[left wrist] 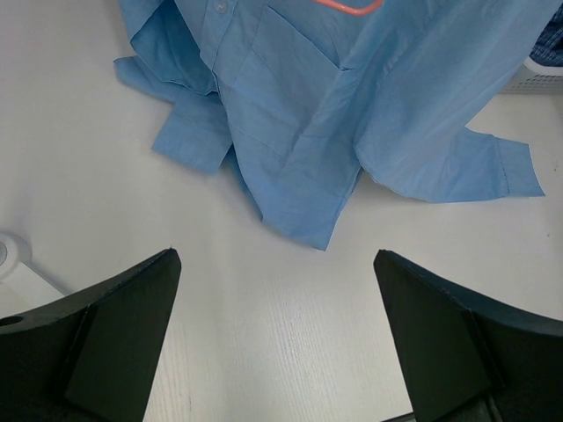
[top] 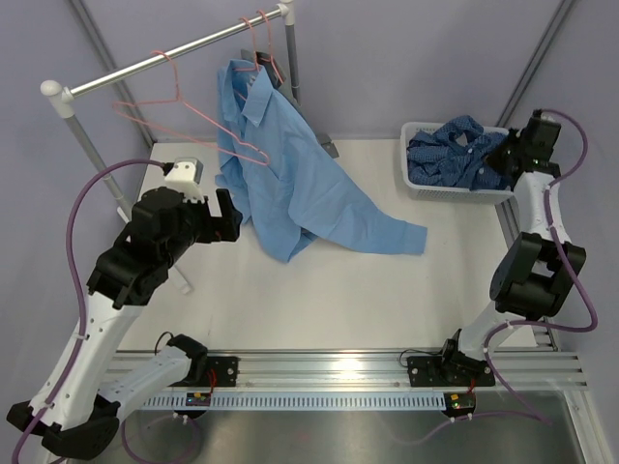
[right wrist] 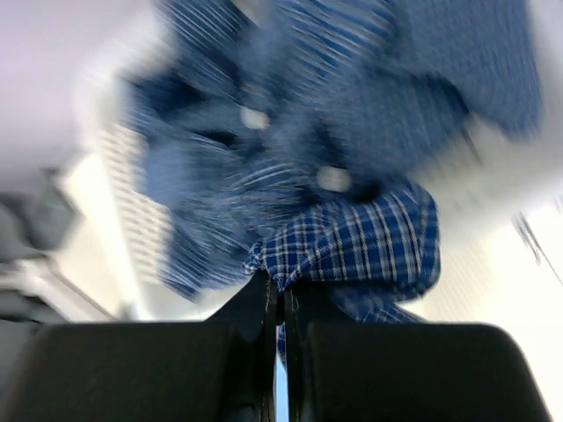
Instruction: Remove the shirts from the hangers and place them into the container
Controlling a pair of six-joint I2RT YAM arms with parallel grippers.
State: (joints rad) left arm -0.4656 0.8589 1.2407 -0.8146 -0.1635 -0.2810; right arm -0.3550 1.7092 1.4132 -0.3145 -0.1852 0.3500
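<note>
I read this as tucking the check shirt (right wrist: 352, 237) into the basket (top: 414, 182); my right gripper (right wrist: 281, 299) is pressed together on a fold of it, the rest heaped just beyond the fingertips; next, I judge, that fold wants letting go low inside; the right arm reaches far forward, wrist tipped down over the rim; the left gripper (left wrist: 274, 257) is spread wide above the table; the blue shirt (left wrist: 299, 132) lies just ahead of it, on its hanger (left wrist: 347, 7).

The right claw (right wrist: 281, 290) pinches a fold of the checked shirt (right wrist: 361, 237).
</note>
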